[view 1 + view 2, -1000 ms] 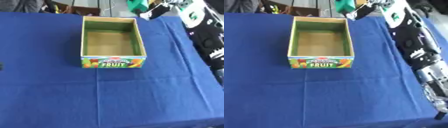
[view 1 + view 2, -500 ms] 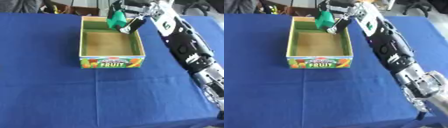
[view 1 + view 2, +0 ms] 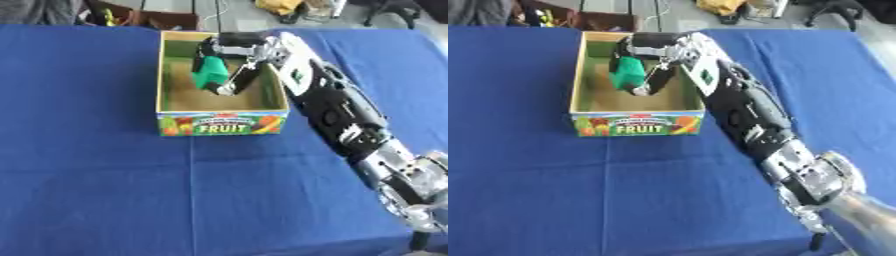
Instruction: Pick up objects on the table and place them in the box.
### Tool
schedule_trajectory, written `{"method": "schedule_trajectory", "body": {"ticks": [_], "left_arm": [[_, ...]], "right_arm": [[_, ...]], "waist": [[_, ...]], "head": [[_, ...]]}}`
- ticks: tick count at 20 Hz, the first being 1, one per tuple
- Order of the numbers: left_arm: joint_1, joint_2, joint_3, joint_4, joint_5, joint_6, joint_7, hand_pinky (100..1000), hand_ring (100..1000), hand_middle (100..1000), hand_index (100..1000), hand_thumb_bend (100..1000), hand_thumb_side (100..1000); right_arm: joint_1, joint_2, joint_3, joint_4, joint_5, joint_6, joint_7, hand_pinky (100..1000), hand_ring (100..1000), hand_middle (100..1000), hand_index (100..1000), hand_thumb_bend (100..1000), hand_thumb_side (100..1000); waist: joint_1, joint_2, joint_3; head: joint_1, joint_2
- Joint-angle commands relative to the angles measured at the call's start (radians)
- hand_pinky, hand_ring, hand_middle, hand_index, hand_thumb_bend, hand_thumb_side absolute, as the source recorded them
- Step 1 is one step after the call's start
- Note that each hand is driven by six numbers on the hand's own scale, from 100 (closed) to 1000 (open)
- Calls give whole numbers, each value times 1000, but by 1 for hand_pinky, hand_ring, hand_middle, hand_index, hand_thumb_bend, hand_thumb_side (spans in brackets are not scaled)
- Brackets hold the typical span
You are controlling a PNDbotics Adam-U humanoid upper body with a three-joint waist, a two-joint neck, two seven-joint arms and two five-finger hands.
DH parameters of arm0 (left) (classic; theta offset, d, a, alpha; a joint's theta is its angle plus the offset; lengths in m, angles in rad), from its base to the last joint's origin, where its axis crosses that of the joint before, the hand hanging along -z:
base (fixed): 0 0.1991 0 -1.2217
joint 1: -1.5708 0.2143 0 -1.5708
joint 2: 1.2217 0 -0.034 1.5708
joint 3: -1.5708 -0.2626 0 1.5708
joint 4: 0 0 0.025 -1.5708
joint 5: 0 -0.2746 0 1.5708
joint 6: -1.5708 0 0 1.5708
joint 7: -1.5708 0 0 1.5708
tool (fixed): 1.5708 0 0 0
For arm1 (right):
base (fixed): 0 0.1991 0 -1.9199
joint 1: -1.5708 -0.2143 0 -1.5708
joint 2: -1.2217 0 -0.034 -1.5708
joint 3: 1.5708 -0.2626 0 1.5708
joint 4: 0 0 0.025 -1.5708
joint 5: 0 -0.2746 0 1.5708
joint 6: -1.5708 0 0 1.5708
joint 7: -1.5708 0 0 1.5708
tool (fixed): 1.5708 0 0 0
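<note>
A cardboard box (image 3: pixel 220 123) with a "FRUIT" label on its front stands open on the blue table. My right arm reaches in from the lower right, and my right hand (image 3: pixel 229 60) hangs over the inside of the box. Its fingers are curled round a green object (image 3: pixel 208 74), which sits low between the box walls, above the brown floor. I cannot tell whether the object touches the floor. My left hand shows in neither view.
The blue cloth (image 3: pixel 96 180) covers the whole table around the box. Beyond the far edge lie a yellow thing (image 3: pixel 280 6) and other clutter on the ground.
My right hand has carried the green object from the far rim of the box down and inward, toward the box's middle. The arm has come down lower over the table.
</note>
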Motion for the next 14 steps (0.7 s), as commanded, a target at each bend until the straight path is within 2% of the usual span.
{"method": "schedule_trajectory", "body": {"ticks": [1, 5, 8, 10, 12, 13, 14], "left_arm": [[-15, 8, -2, -11, 3, 0, -4, 837, 758, 588, 702, 402, 1000], [-14, 8, -1, -11, 3, 0, -4, 837, 758, 588, 702, 403, 1000], [-15, 7, -2, -11, 3, 0, -4, 837, 759, 588, 702, 403, 1000], [-15, 7, -2, -11, 3, 0, -5, 837, 759, 588, 701, 403, 1000], [-14, 7, -2, -11, 3, 0, -5, 837, 759, 588, 702, 403, 1000], [-14, 7, -1, -11, 3, 0, -5, 837, 759, 588, 702, 403, 1000], [-14, 7, -1, -11, 3, 0, -5, 837, 759, 588, 701, 404, 1000]], "right_arm": [[-16, -4, 0, 8, 34, -22, 7, 511, 424, 385, 749, 100, 100], [-14, -2, 2, 20, 87, -32, -2, 566, 491, 459, 782, 100, 124], [-14, -3, 4, 19, 128, -41, -2, 640, 617, 587, 835, 104, 157], [-13, -3, 6, 16, 152, -48, 0, 686, 687, 663, 873, 149, 179], [-12, -3, 7, 14, 170, -55, 1, 726, 758, 744, 898, 188, 268], [-12, -3, 8, 13, 176, -59, 1, 810, 851, 865, 933, 308, 451], [-12, -3, 9, 11, 181, -65, 3, 837, 882, 906, 946, 366, 521]], "waist": [[7, -15, 1], [7, -15, 1], [6, -15, 1], [6, -15, 1], [6, -15, 1], [6, -15, 1], [6, -16, 1]], "head": [[-7, 4], [-9, 7], [-10, 7], [-11, 8], [-12, 9], [-12, 9], [-13, 9]]}}
